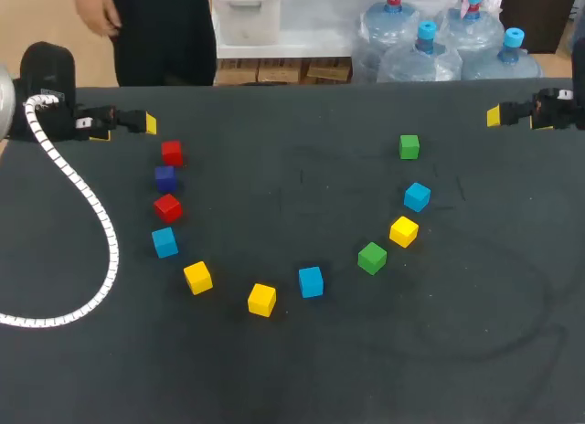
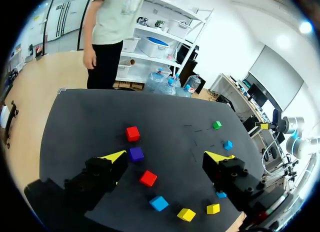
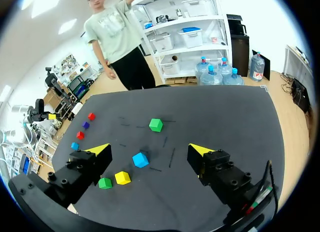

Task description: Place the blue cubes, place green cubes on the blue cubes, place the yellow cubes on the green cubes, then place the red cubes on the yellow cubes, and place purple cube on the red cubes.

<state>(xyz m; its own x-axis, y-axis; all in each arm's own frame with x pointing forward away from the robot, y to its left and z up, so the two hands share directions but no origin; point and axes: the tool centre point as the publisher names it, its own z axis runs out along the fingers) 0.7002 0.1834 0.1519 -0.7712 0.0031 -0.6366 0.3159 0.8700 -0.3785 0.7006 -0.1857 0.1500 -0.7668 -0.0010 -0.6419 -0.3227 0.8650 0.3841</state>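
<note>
Left gripper (image 1: pixel 146 124) – over the table's (image 1: pixel 302 378) far left corner, fingers released and spread wide, nothing between them. Right gripper (image 1: pixel 496 116) – over the far right corner, fingers likewise released.

Eleven cubes lie singly on the table in an arc.
- **Left edge, far to near:** far red cube (image 1: pixel 172 152), purple cube (image 1: pixel 165 177) just beside it, near red cube (image 1: pixel 167 206), left blue cube (image 1: pixel 164 241).
- **Toward the near edge:** left yellow cube (image 1: pixel 197 277), middle yellow cube (image 1: pixel 261 299), middle blue cube (image 1: pixel 311 281).
- **Toward the right edge, near to far:** near green cube (image 1: pixel 372 258), right yellow cube (image 1: pixel 403 230), right blue cube (image 1: pixel 417 196), far green cube (image 1: pixel 409 147).

A white coiled cable (image 1: pixel 96 218) trails from the left arm across the table's left side.
</note>
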